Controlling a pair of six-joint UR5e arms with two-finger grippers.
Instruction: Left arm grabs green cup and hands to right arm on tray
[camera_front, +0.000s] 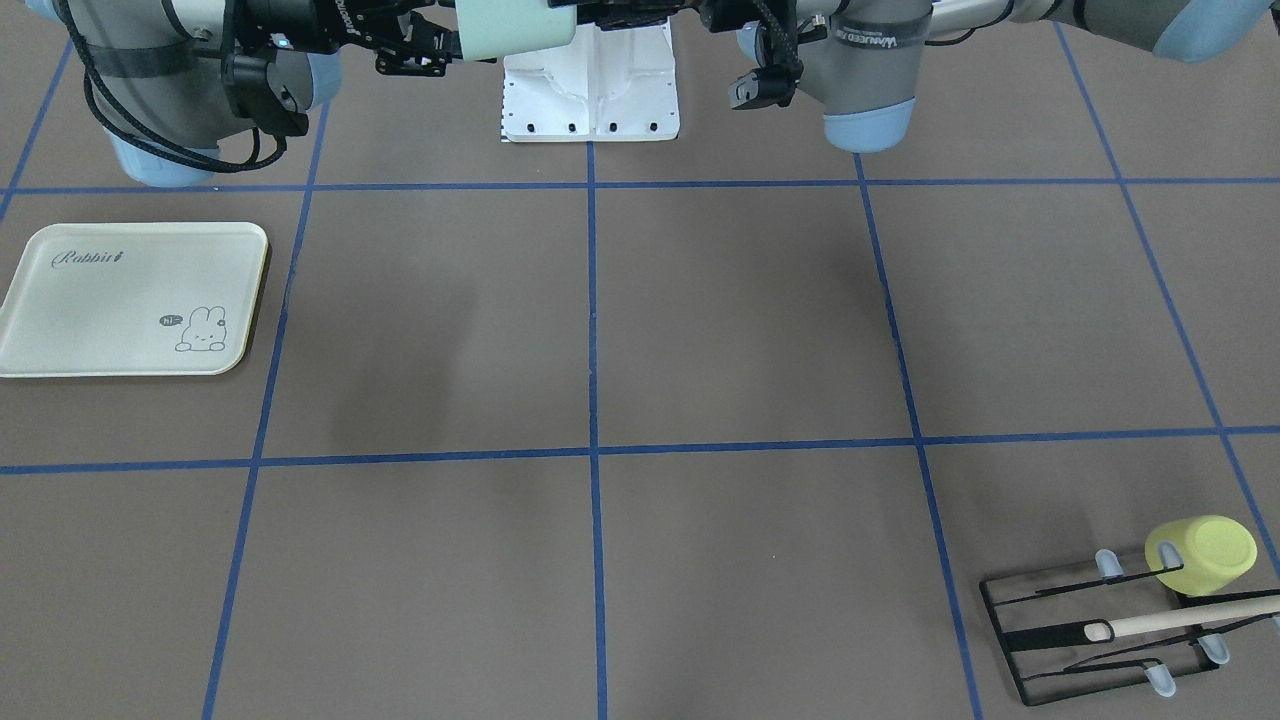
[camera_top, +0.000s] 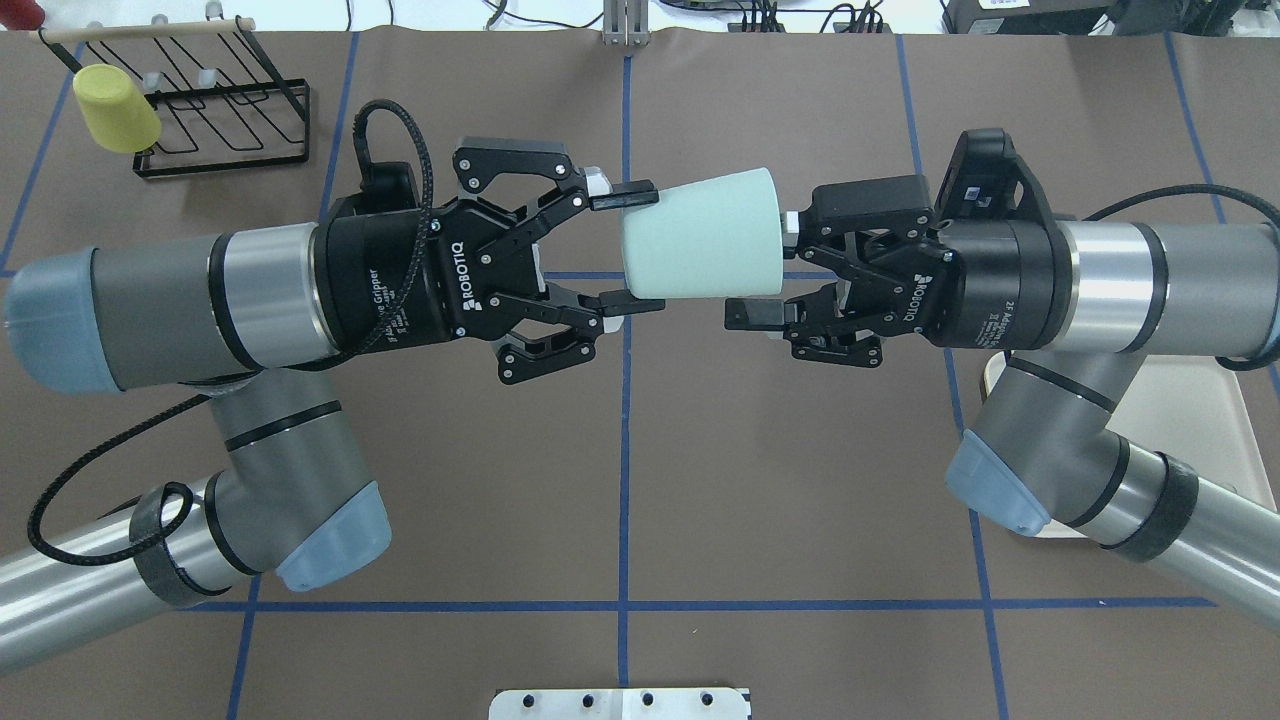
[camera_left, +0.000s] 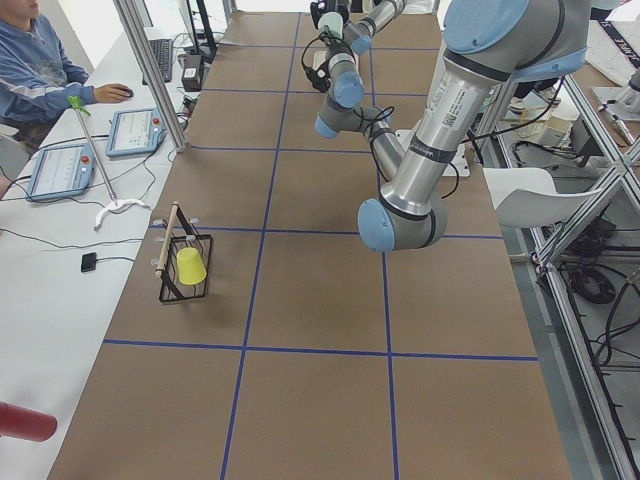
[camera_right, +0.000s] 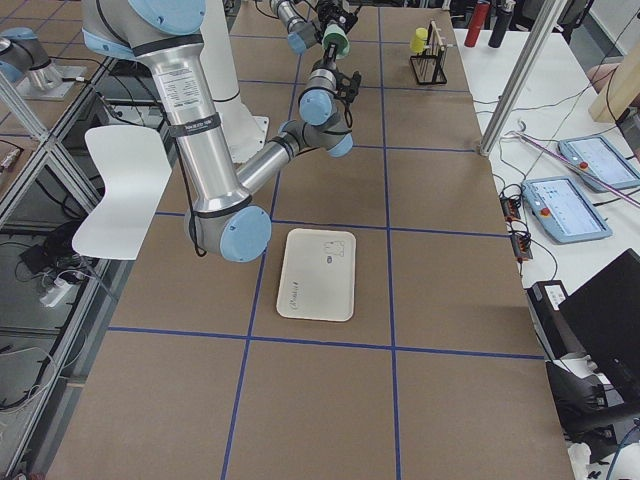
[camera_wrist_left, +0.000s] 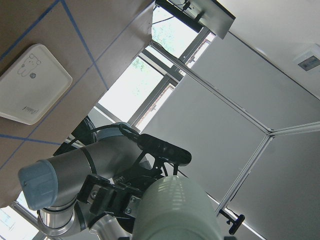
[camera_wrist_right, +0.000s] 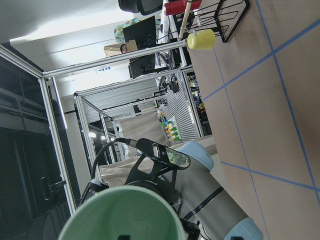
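Note:
The pale mint green cup (camera_top: 705, 235) lies on its side in the air between the two grippers, high above the table. My left gripper (camera_top: 635, 248) is shut on its narrow bottom end. My right gripper (camera_top: 760, 265) is open at the cup's wide rim, with one finger below the wall and the other at the mouth. The cup also shows at the top of the front-facing view (camera_front: 515, 25), in the left wrist view (camera_wrist_left: 175, 210) and, mouth on, in the right wrist view (camera_wrist_right: 125, 215). The cream tray (camera_front: 130, 300) lies flat on the table, partly under the right arm (camera_top: 1200, 410).
A yellow-green cup (camera_top: 115, 105) hangs on a black wire rack (camera_top: 225, 110) at the table's far left corner. The white robot base plate (camera_front: 590, 85) sits at the near middle edge. Blue tape lines grid the brown table. An operator sits beyond the far side.

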